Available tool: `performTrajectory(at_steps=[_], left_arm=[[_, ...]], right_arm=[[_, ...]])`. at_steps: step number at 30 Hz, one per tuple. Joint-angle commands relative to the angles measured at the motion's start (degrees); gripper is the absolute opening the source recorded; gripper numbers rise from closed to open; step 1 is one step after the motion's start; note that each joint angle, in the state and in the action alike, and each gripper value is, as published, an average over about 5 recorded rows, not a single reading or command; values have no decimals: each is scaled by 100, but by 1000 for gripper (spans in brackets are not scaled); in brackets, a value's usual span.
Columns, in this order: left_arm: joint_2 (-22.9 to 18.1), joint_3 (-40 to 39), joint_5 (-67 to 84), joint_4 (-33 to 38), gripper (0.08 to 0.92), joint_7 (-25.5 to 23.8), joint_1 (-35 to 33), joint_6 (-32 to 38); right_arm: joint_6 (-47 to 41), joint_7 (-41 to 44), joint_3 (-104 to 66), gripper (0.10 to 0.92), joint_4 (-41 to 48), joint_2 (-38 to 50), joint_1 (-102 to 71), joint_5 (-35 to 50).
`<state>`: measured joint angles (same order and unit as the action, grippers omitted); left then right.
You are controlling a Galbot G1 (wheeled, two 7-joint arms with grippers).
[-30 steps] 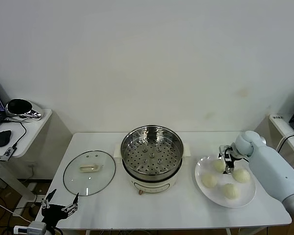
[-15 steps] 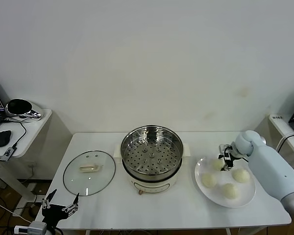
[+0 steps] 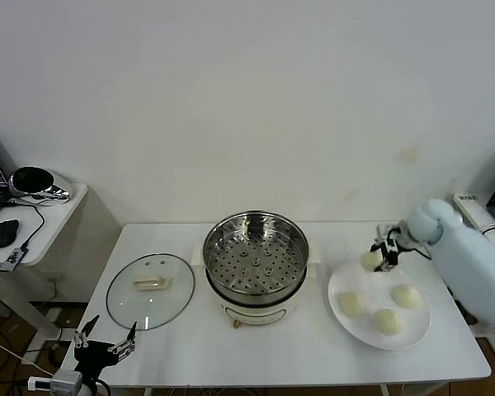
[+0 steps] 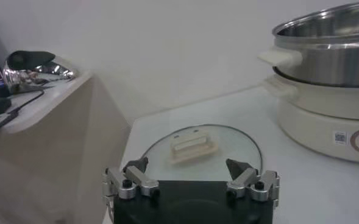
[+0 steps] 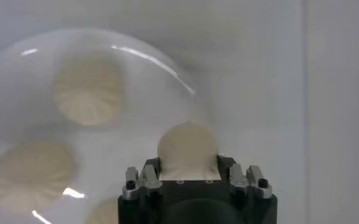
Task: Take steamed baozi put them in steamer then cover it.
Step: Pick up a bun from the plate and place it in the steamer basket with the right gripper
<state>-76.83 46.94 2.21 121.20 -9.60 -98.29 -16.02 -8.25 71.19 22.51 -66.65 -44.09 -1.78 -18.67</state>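
Note:
My right gripper [image 3: 378, 257] is shut on a baozi [image 3: 370, 260] and holds it just above the far left rim of the white plate [image 3: 359, 326]. In the right wrist view the held baozi [image 5: 188, 148] sits between the jaws. Three baozi stay on the plate [image 3: 352, 303], [image 3: 407, 296], [image 3: 388, 321]. The steamer [image 3: 256, 264] stands open at the table's middle, its perforated tray bare. The glass cover [image 3: 151, 289] lies flat on the table left of the steamer; it also shows in the left wrist view [image 4: 194, 146]. My left gripper [image 3: 103, 346] is open, low at the table's front left corner.
A side table [image 3: 33, 219] with a shiny object and a mouse stands at the far left. The white wall runs behind the table. The steamer's handle [image 4: 280, 57] juts toward the cover in the left wrist view.
My right gripper has lifted one baozi off the plate and moved it up and slightly back. Three baozi remain on the plate. The left arm has not moved.

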Motion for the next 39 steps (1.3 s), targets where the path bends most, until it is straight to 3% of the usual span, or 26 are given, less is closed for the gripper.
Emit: performTrajectory(at_steps=[1,5,11,15,20,25,39], left_arm=[[-12,27,-8,18,823,34,-4,-6],[-61,30,-8,121,823,68,-25,-7],[-97,86,1,261,823,76,-33,-13],[-77,197,43,313,823,78,-61,-27],[-131,234,53,381,823,61,-76,-65],[-219,227,53,430,823,63,-74,-82],[-313,262,50,550,823,70,-151,-105]], right_arm=[[-136,410,1688,577,8,-339,2366,1447],[489,663,1924,577,991,-1241,2906,1822],[3206,926,2126,577,2854,-2713,3302,2578],[4250,820,2258,577,2799,-3023,3264,2248],[5476,629,2322,577,2425,-3217,3152,1166],[5575,312,2446,577,2138,-3252,3062,242],[5577,-236,2425,577,1931,-3711,2588,-1054]])
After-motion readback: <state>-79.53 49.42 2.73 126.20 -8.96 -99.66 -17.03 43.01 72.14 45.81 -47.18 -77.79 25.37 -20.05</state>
